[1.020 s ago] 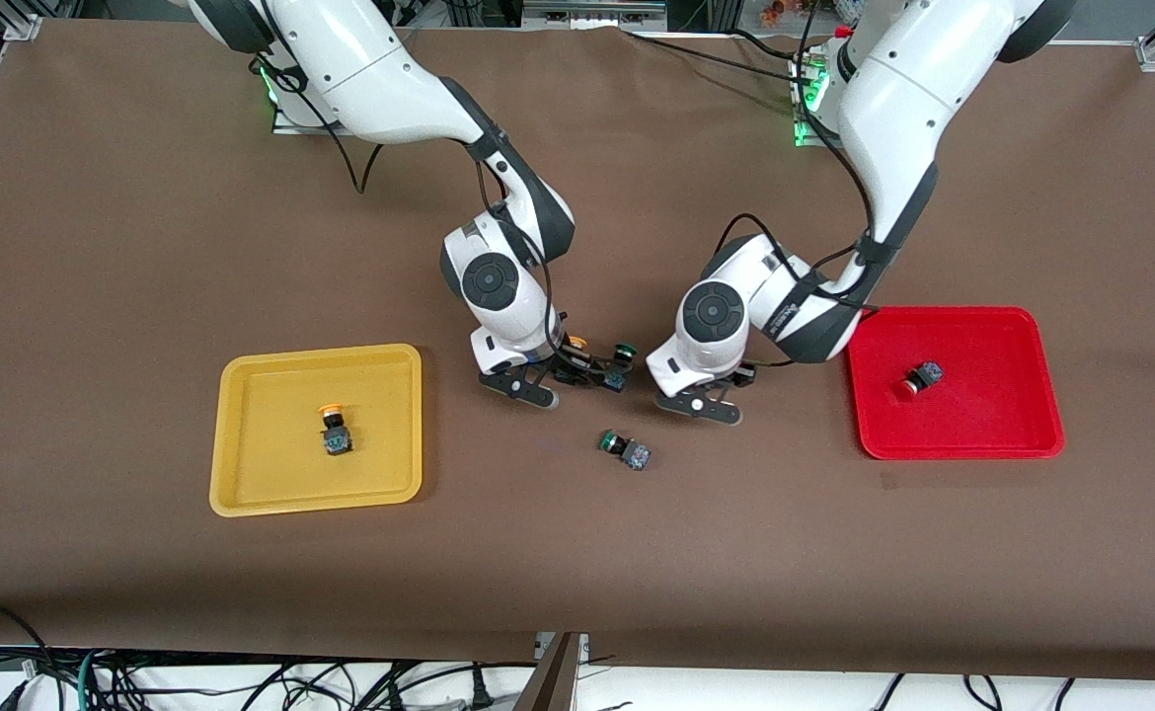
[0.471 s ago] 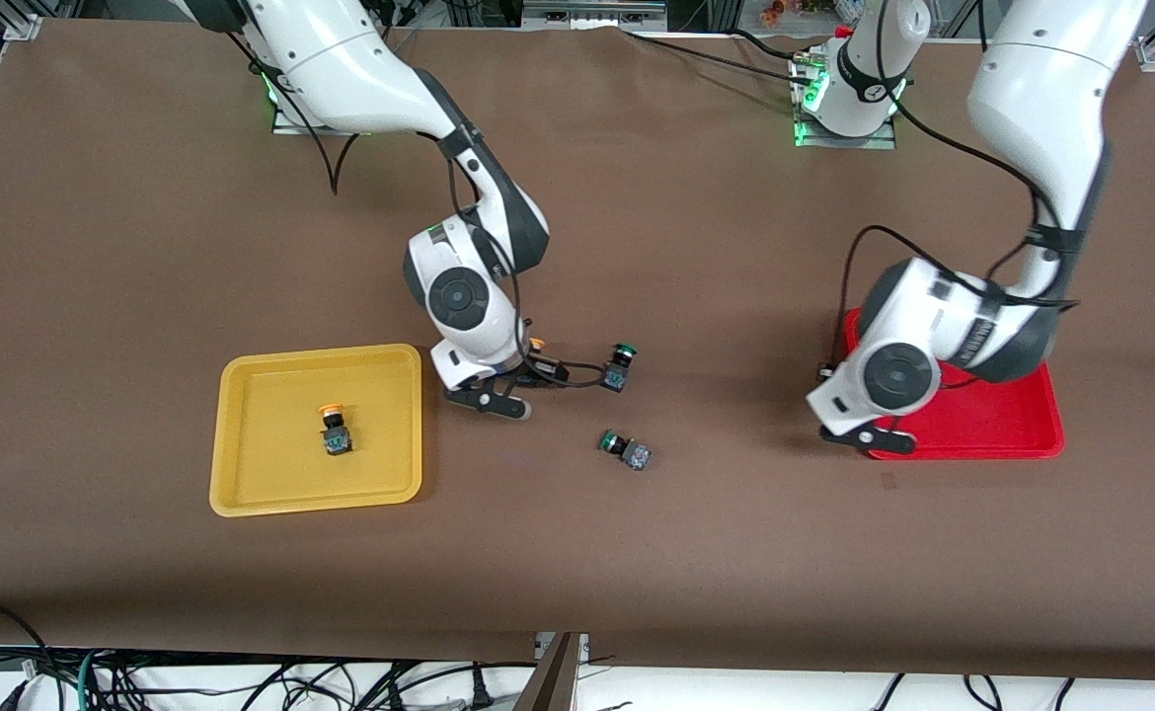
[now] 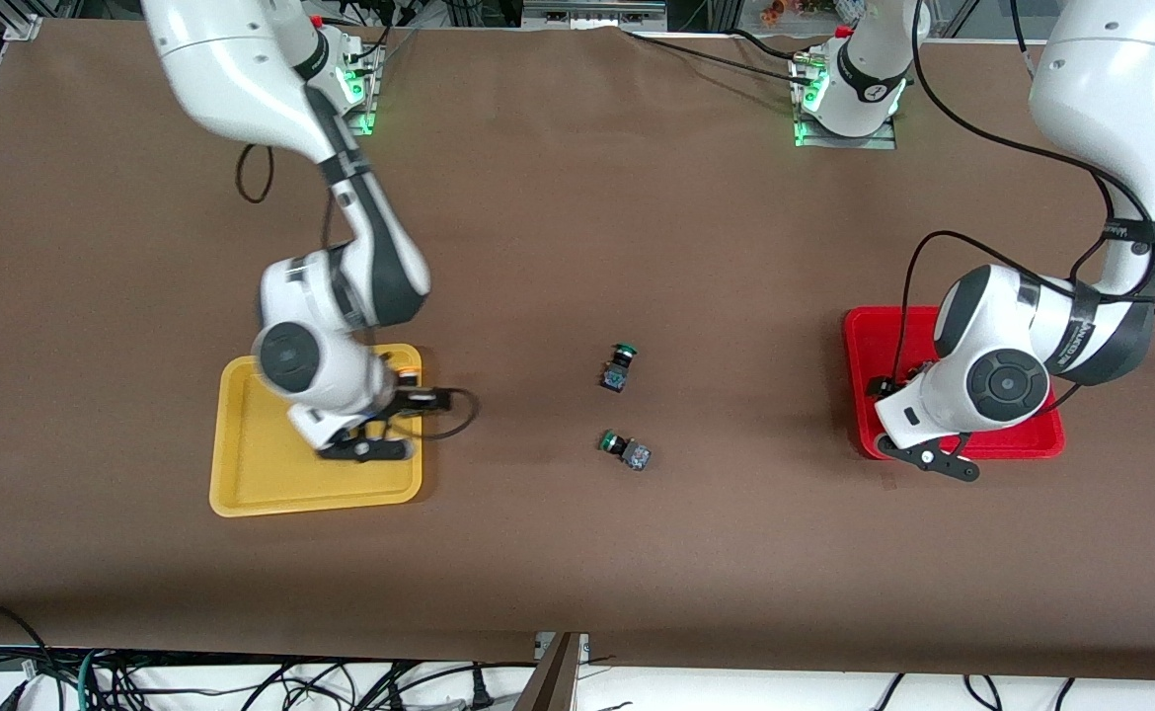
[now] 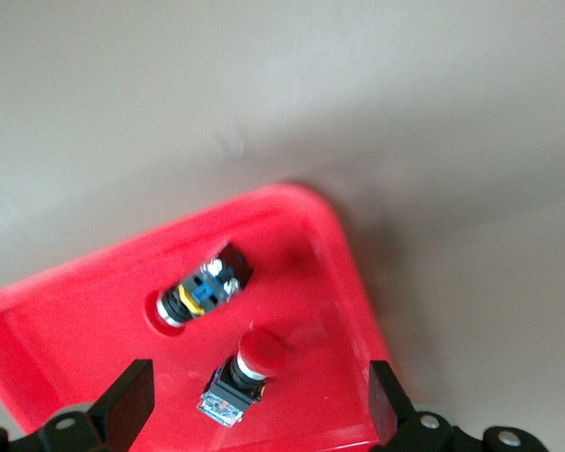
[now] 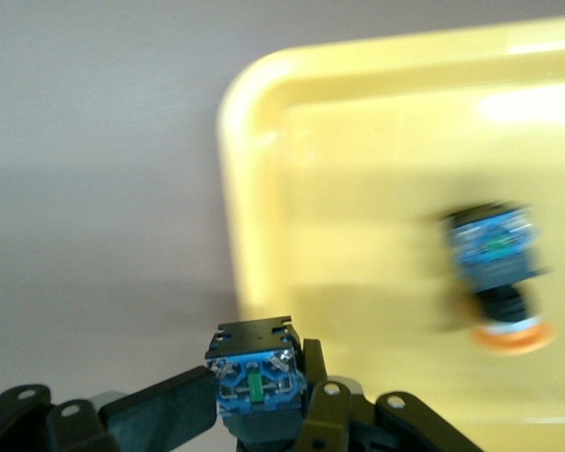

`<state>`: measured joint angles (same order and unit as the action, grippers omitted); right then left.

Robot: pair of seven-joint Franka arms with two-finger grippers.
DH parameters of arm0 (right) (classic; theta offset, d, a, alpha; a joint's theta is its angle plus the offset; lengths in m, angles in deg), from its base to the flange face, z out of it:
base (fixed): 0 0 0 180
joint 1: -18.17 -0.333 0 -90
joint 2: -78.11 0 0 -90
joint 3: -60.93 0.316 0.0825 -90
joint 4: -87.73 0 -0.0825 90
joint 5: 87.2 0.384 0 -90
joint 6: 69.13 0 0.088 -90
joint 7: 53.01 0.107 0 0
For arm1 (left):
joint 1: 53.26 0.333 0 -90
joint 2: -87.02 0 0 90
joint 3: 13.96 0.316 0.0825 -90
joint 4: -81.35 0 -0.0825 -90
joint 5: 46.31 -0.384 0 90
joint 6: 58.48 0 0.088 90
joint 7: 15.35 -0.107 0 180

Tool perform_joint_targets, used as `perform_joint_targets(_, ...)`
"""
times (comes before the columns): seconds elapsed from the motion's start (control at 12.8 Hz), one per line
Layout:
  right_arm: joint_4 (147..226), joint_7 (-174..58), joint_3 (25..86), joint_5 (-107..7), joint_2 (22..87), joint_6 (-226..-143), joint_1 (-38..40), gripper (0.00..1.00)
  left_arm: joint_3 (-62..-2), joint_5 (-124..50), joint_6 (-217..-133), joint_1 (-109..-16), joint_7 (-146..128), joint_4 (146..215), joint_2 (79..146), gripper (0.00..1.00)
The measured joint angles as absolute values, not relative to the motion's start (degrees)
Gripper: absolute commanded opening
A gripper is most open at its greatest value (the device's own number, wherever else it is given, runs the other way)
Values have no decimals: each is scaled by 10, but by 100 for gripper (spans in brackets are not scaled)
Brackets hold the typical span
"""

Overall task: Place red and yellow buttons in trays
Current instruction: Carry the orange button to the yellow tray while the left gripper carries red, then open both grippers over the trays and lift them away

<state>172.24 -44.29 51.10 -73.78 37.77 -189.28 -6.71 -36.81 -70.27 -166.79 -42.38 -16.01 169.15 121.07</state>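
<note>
White arms [image 3: 341,326], black joints, black cables; claws seemingly black.

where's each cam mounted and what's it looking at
Front: high across the table, facing both arms; shows the yellow tray and red tray.
Left wrist: over the red tray, two red buttons inside, open fingers showing.
Right wrist: right gripper holding a button over the yellow tray.
Each tray shows in two views.

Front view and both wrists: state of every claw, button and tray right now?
left claw: open, empty, over red tray.
right claw: shut on yellow button, at yellow tray's edge.
red tray: holds two buttons, one showing a red cap.
yellow tray: holds one other yellow button.
green buttons: two, loose on the table.
</note>
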Motion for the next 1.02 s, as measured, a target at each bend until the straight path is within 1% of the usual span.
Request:
perform_joint_targets(0.08, 1724, -459, 511, -738, 377, -1893, -51, 98, -379, -688, -1640, -426, -159, 1662, 1196, 100)
perform_joint_targets(0.31, 1724, -465, 517, -737, 378, -1893, -50, 99, -380, -625, -1520, -427, -159, 1559, 1148, 100)
perform_joint_targets(0.47, 1720, -459, 519, -737, 386, -1889, -56, 99, -375, -618, -1496, -421, -158, 1515, 1131, 100)
perform_joint_targets(0.63, 1714, -449, 519, -740, 414, -1857, -60, 100, -366, -595, -1495, -409, -151, 1482, 1129, 100)
perform_joint_targets(0.71, 1711, -446, 519, -747, 436, -1839, -61, 100, -344, -561, -1494, -412, -144, 1478, 1123, 100)
perform_joint_targets(0.78, 1709, -444, 519, -758, 463, -1819, -62, 100, -303, -515, -1493, -425, -140, 1487, 1108, 100)
perform_joint_targets(0.86, 1707, -444, 519, -770, 492, -1798, -62, 100, -252, -481, -1496, -448, -140, 1509, 1085, 100)
perform_joint_targets(0.94, 1707, -444, 518, -787, 524, -1780, -62, 100, -213, -467, -1498, -467, -140, 1541, 1053, 100)
perform_joint_targets(1.02, 1707, -445, 515, -809, 556, -1762, -61, 100, -194, -462, -1501, -476, -139, 1587, 1011, 100)
